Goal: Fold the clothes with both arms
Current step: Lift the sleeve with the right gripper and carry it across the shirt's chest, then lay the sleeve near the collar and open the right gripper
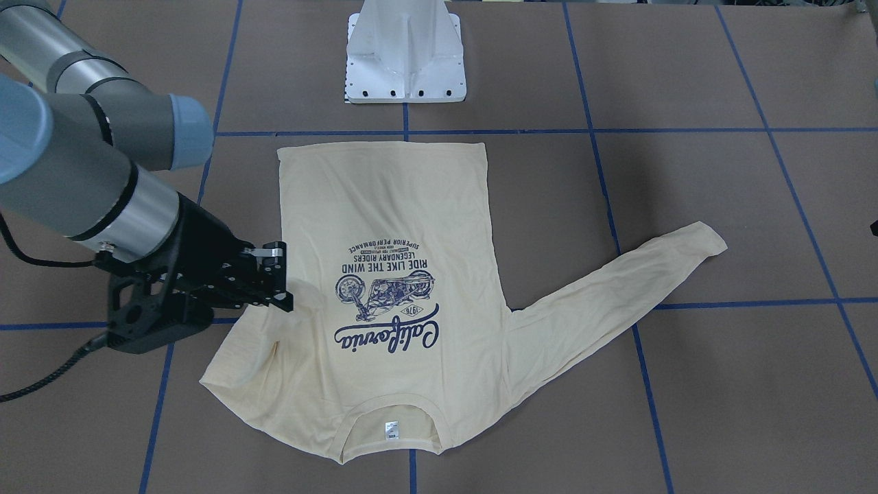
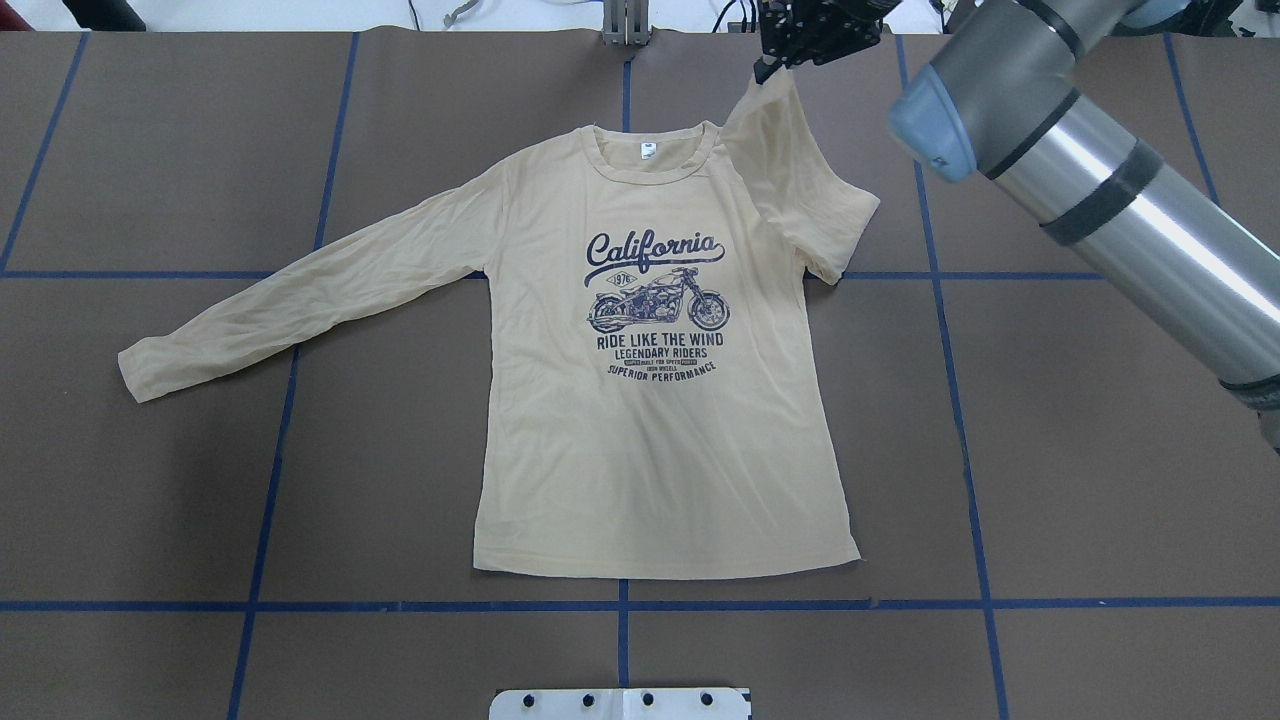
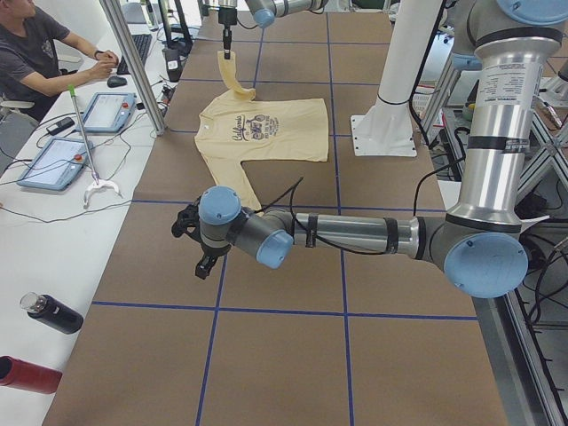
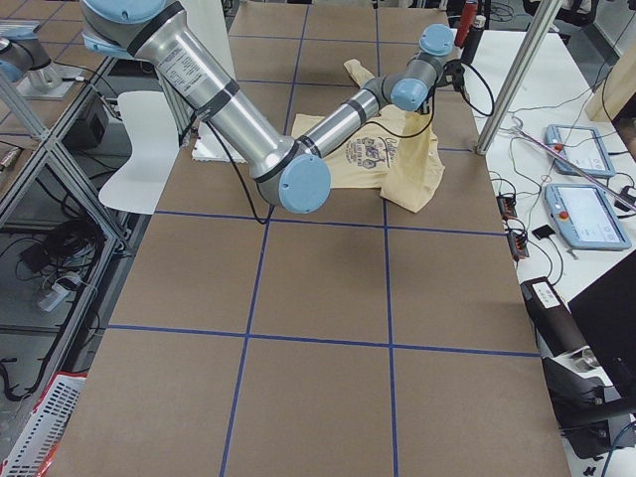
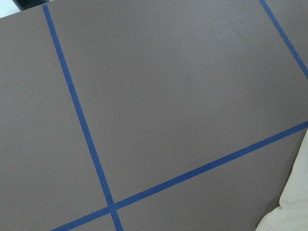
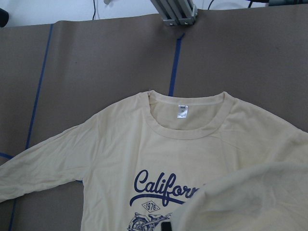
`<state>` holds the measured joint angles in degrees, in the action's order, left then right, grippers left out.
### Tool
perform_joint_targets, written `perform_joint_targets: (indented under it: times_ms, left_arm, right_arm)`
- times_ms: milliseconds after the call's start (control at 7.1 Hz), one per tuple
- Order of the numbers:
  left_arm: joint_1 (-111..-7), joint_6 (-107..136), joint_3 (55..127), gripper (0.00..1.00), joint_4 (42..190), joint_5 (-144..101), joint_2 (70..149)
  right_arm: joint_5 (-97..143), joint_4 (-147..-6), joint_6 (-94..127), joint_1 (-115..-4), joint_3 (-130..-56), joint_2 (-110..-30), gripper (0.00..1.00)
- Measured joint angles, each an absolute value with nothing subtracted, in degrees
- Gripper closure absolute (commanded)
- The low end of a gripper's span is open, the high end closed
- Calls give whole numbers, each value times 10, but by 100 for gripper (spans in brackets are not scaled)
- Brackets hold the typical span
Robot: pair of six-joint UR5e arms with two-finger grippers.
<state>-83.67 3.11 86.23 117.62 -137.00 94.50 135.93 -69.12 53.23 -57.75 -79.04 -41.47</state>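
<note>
Right hand (image 2: pixel 770 62) gripping raised sleeve (image 2: pixel 790 170), T-shirt (image 2: pixel 660 440) spread flat below

Counter (image 2: pixel 1100 450) covered in brown paper, with a blue tape grid (image 2: pixel 622 606). White side desk (image 3: pixel 53 231) along one edge: two tablets (image 3: pixel 108 111), keyboard (image 3: pixel 142 44), mouse (image 3: pixel 115 81), seated person (image 3: pixel 35 49). Aluminium post (image 3: pixel 133 67) at the desk edge. Black bottle (image 3: pixel 53 312) and red bottle (image 3: pixel 27 373) standing on the desk. Opposite side: metal framing (image 4: pixel 40 149), white chair (image 4: pixel 134 149), white basket (image 4: pixel 55 432), cables (image 4: pixel 60 258) on the floor. Even indoor light.
</note>
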Motion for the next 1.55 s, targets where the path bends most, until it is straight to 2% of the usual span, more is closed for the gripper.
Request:
perform_joint_targets:
  times_ms: [423,986,1268,1550]
  left_arm:
    - [-837,31,844,1,1178,-1370,948]
    - [-836,42,833,1,1192,-1370,959]
    - [-836,59,832,1,1193,-1372,970]
    - [-836,79,835,1,1193,-1404,977]
  right_arm:
    - [1255,-616,533,-500,-684,-353,100]
    - [1146,-604,533,-433,-604,-299,100]
    - [1102,-595,534,-407,-576,-293,1]
    - [1078,-563,547,-398,-530,-275,1]
